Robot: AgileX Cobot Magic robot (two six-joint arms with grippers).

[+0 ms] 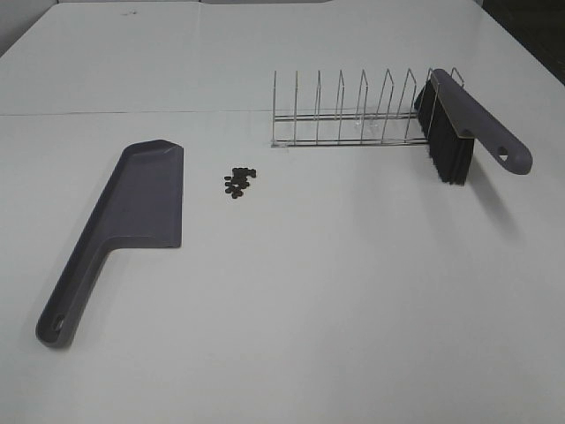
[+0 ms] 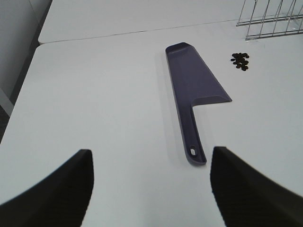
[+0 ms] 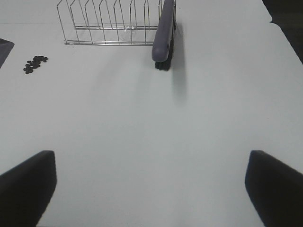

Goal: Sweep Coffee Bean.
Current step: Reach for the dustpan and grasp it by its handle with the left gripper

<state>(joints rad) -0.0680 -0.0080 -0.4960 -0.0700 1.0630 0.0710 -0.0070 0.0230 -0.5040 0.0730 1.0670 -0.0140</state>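
Beans (image 1: 238,183) cluster mid-surface (image 1: 353,291), just right of the dustpan (image 1: 141,208), whose long axis runs near-to-far, handle nearward. Open surface lies nearward. Left end effector (image 2: 150,187) is part open and right end effector (image 3: 150,187) gapes wide, both empty.

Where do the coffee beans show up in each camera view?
Exterior high: coffee beans left of centre, between dustpan and wire rack.
Left wrist: coffee beans between dustpan blade and rack corner.
Right wrist: coffee beans off the rack end opposite the brush.
Shared landmark: the wire rack.
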